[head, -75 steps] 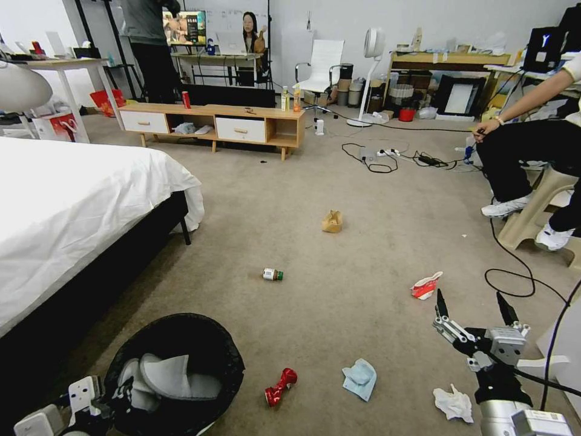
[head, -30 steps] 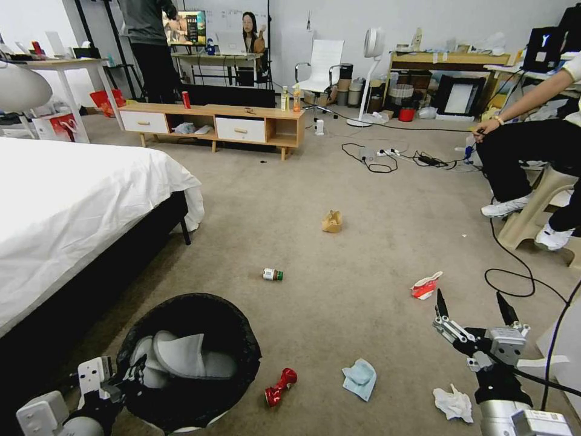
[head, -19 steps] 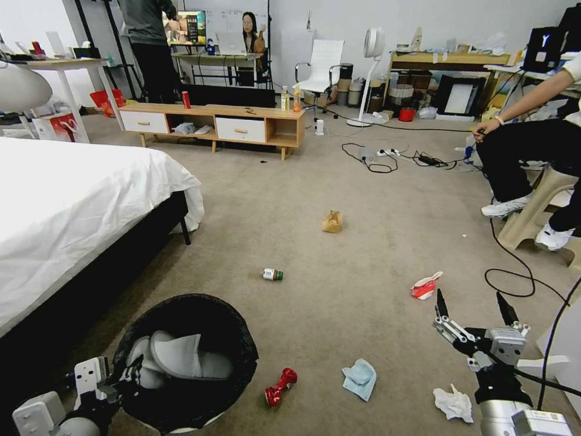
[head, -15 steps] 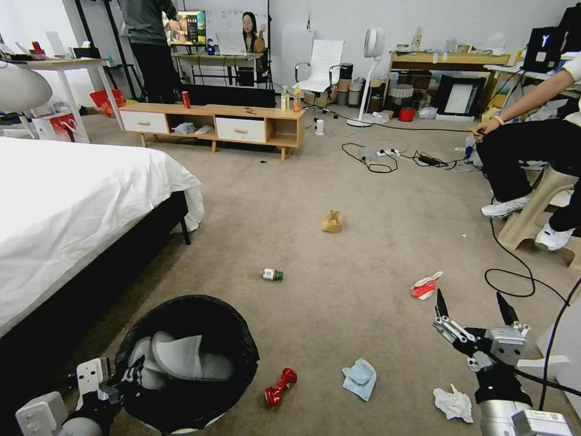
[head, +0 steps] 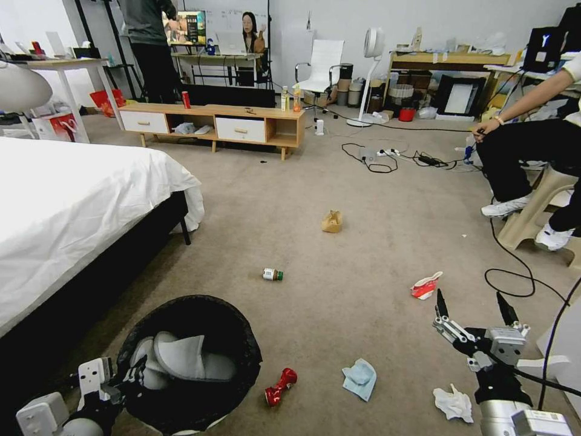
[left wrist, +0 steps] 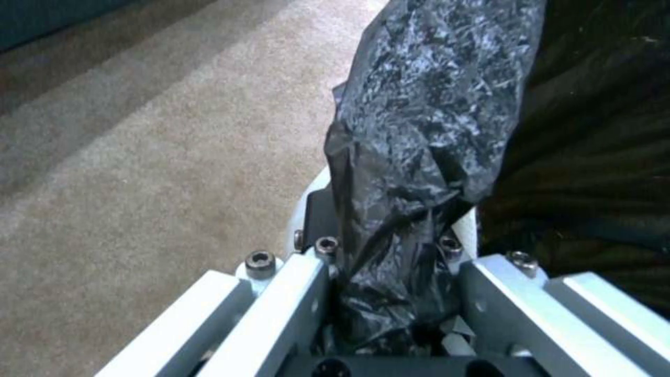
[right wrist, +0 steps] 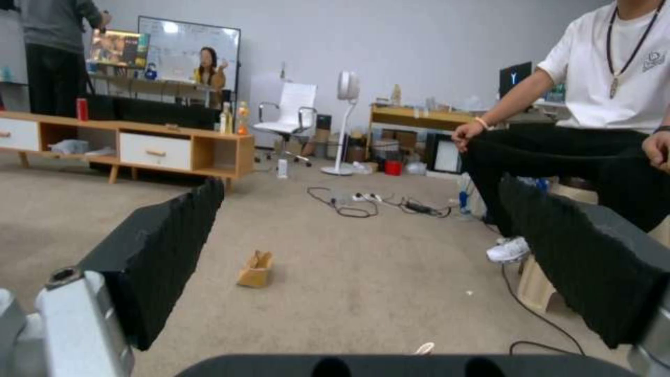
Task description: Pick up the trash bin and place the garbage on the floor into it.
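i have the trash bin (head: pixel 189 362) by its left edge with my left gripper (head: pixel 130 378). in the left wrist view the jaws are pinched on the black bag (left wrist: pixel 419 157) and the white rim under it, so the hold looks tight. the bin is low at my left, close to the bed (head: pixel 72 206), and i think it is lifted a little, but i can't see its bottom to be sure.

my right gripper (head: pixel 472 315) hangs out front on my right with its fingers wide apart and nothing in them.

the garbage is not picked up yet. the red can (head: pixel 279 386) is just beside the bin, then the blue tissue (head: pixel 359 378), the white tissue (head: pixel 452 402), the carton (head: pixel 426 285), the small bottle (head: pixel 272 274) and the paper bag (head: pixel 331 221) farther off on the floor (head: pixel 339 181).

i think the next move is to reach down for a near piece, and keep the bin level.

something grey and soft lies in the bin; i can't tell what it is.
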### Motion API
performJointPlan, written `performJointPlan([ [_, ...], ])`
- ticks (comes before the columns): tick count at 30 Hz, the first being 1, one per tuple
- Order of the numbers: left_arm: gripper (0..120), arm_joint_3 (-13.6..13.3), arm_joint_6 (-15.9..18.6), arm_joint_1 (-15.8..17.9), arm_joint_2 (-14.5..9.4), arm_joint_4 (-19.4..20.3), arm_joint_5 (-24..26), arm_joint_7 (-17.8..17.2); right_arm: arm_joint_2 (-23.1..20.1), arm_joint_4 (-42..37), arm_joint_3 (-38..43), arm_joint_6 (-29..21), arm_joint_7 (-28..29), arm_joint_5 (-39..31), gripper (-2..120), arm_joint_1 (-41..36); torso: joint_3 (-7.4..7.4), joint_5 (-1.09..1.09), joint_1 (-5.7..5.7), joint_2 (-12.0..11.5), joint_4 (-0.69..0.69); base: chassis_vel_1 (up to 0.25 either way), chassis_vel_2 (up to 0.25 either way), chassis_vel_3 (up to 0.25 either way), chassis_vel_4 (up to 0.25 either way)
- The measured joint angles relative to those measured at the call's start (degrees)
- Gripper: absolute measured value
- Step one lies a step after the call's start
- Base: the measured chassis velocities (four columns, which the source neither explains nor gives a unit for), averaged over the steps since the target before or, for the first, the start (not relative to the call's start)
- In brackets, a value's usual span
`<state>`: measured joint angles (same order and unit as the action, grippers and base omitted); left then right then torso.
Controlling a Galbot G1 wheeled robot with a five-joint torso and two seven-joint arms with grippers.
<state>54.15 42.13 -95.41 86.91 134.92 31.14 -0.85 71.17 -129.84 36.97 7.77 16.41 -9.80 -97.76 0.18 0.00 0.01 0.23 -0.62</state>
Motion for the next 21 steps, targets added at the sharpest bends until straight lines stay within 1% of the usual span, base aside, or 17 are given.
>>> performJointPlan([
  [21, 7, -0.2, -0.27, -0.17, 0.06, 0.15, -0.31, 0.46, 0.0, 0.0, 0.0, 0.0, 0.0, 0.0, 100, 0.0, 0.0, 0.0, 0.0, 0.0, 0.0, 0.0, 0.0, 0.0, 0.0],
])
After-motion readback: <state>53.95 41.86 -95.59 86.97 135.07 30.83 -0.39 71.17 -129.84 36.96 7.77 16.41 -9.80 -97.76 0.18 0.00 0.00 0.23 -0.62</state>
